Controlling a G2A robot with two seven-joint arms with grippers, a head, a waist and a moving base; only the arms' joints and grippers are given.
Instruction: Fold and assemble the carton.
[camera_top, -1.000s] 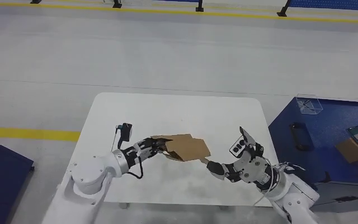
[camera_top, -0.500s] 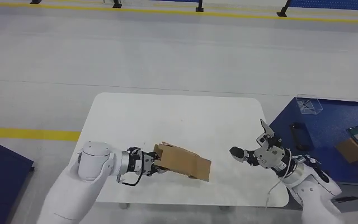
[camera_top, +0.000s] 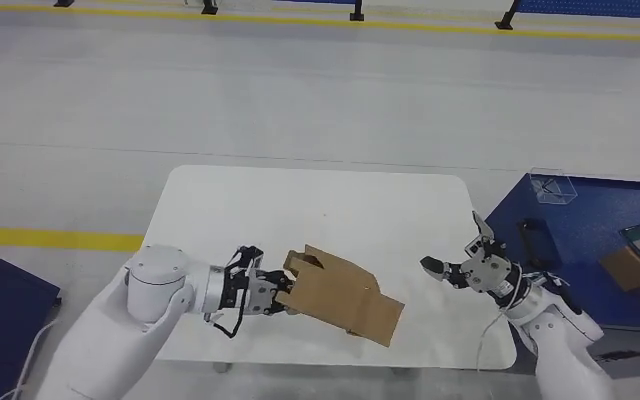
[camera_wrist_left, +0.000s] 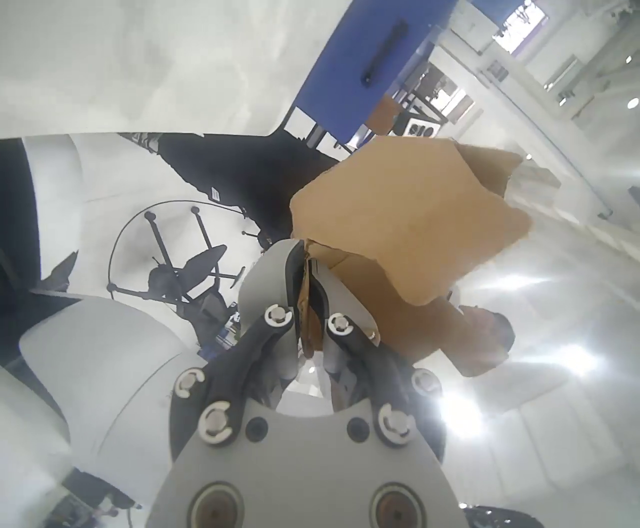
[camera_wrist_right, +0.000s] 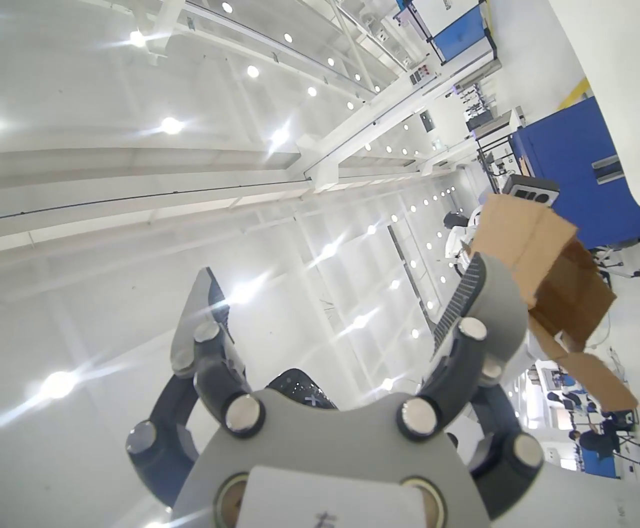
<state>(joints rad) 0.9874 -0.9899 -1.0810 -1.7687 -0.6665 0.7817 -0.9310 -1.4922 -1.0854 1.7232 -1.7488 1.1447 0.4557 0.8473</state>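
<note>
My left arm (camera_top: 150, 295) lies low, its forearm pointing inward toward the other arm and its wrist (camera_top: 225, 292) in line with the forearm. The left jaws are closed tight. An edge of the carton (camera_wrist_left: 410, 220) is pinched flat between the two fingers (camera_wrist_left: 267, 280), and the rest of it fans out ahead of the jaws and off to one side. My right arm (camera_top: 545, 315) comes in from the opposite side, bent at the elbow. The right jaws tilt upward and stand wide apart, the ribbed fingertip (camera_wrist_right: 467, 287) well clear of its partner. The two sets of jaws face one another, well apart.
</note>
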